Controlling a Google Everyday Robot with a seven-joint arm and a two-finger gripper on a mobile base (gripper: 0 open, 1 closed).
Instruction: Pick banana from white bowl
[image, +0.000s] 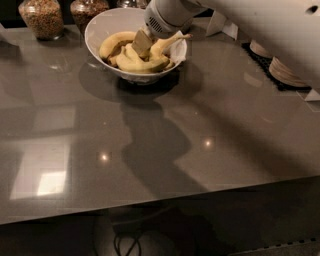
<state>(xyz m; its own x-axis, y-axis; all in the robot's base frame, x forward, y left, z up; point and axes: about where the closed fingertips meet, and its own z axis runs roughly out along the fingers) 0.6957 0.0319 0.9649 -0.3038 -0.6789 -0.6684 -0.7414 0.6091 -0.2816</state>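
The white bowl (95, 26) stands at the back of the grey counter (150, 145) and holds several yellow bananas (114, 44). My gripper (145, 44) reaches down into the bowl from the upper right. It is part open beside one banana (164, 48), which is tilted up with its stem pointing right over the rim. The arm's white wrist hides the far rim of the bowl.
Two glass jars of grain (42, 17) stand behind the bowl at the left. Stacked pale paper plates and bowls (289, 72) sit on a dark mat at the right. The counter's front edge runs along the bottom, with cables below it.
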